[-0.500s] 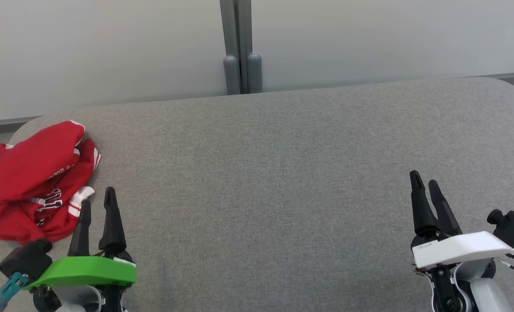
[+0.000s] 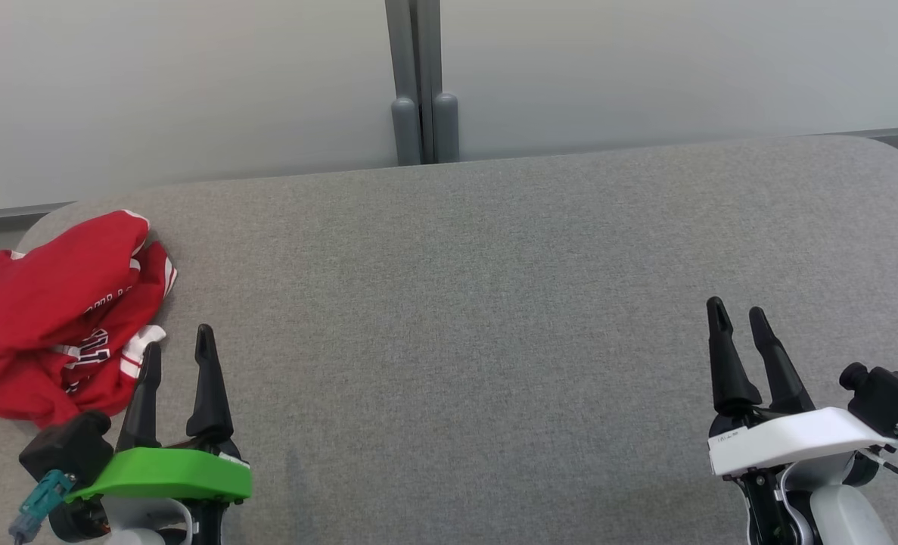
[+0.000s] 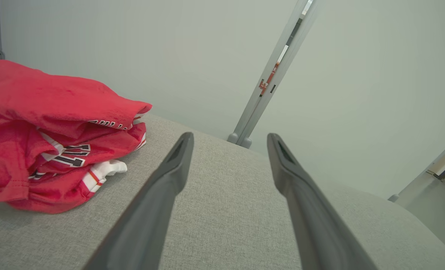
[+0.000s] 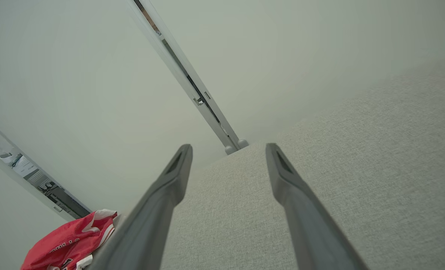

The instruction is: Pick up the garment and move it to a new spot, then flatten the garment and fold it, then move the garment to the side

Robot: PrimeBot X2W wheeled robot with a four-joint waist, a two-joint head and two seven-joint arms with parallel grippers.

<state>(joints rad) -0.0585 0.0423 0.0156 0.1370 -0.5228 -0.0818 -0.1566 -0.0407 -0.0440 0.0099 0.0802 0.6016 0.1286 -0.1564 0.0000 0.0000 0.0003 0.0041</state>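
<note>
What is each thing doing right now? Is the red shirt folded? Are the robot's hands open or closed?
Red jersey, crumpled heap, unfolded, lying on the grey padded top.
Left hand, open, empty, beside the jersey.
Right hand, open, empty, far from the jersey.

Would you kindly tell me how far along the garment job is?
Nothing looks done: the red garment lies crumpled at the grey surface's left end. The left gripper, open, is beside it; the right gripper is open too. Pickup, flattening, folding, moving aside remain.
</note>
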